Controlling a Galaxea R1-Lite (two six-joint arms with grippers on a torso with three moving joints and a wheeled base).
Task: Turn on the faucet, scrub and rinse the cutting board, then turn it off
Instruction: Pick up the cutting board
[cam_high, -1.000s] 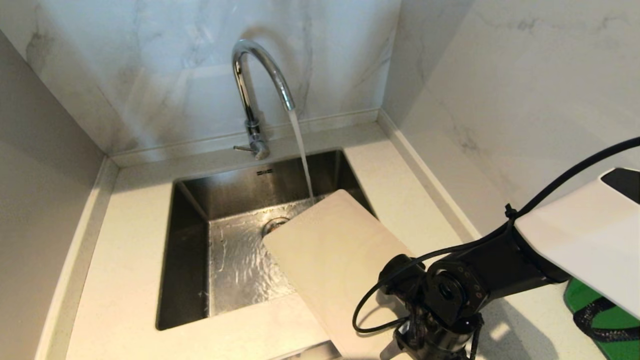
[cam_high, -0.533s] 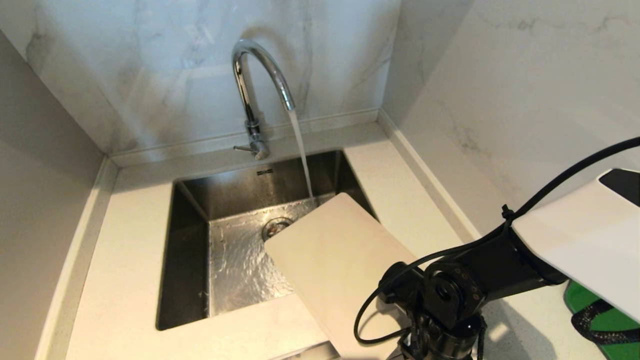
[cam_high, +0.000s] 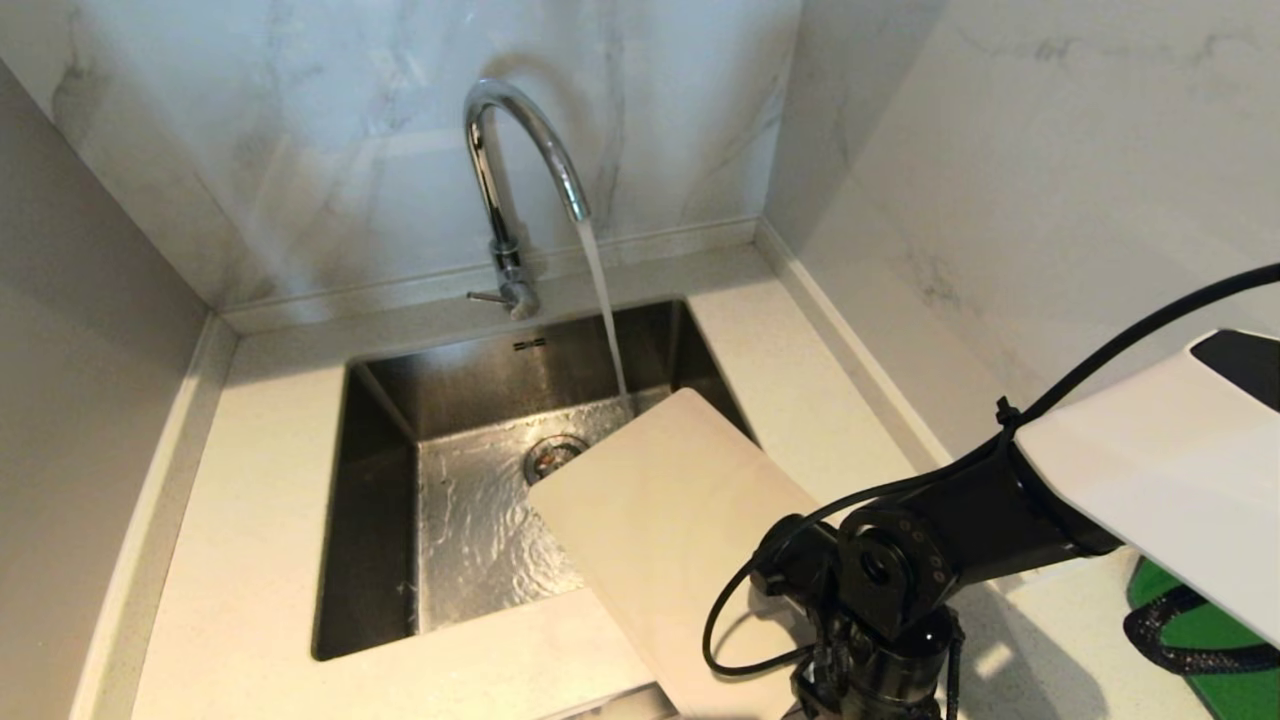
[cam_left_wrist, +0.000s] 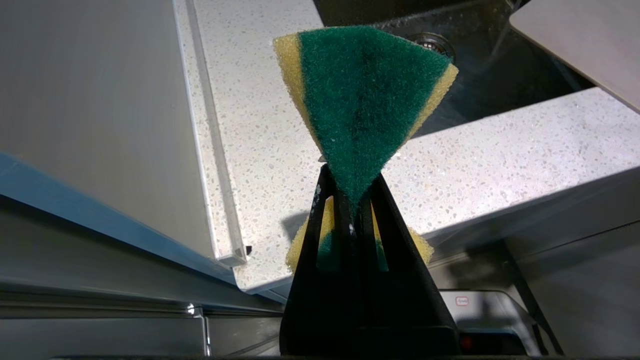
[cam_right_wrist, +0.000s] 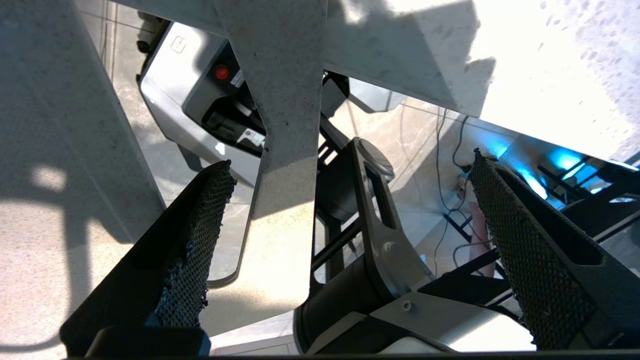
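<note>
Water runs from the chrome faucet (cam_high: 500, 180) into the sink (cam_high: 385, 520); its small lever (cam_high: 487, 297) sticks out to the left. The beige cutting board (cam_high: 670, 510) lies slanted across the sink's front right corner, its far end near the stream. Its near end (cam_right_wrist: 280, 235) overhangs the counter's front edge. My right gripper (cam_right_wrist: 350, 160) is open around that end, the board nearer one finger (cam_right_wrist: 200, 240) and touching neither. In the head view only my right arm (cam_high: 885, 590) shows. Well above the counter, my left gripper (cam_left_wrist: 350, 200) is shut on a green-and-yellow sponge (cam_left_wrist: 365, 105).
Marble walls close in behind the sink and on the right. A dark green mat (cam_high: 1210, 625) lies on the counter at the far right, under my right arm's cable. The speckled counter (cam_left_wrist: 500, 160) runs round the sink; the drain (cam_high: 553, 452) sits mid-basin.
My right wrist has turned and shifted slightly at the board's near end. The board's far end has settled a little lower and nearer. Water keeps running; the left arm has not moved.
</note>
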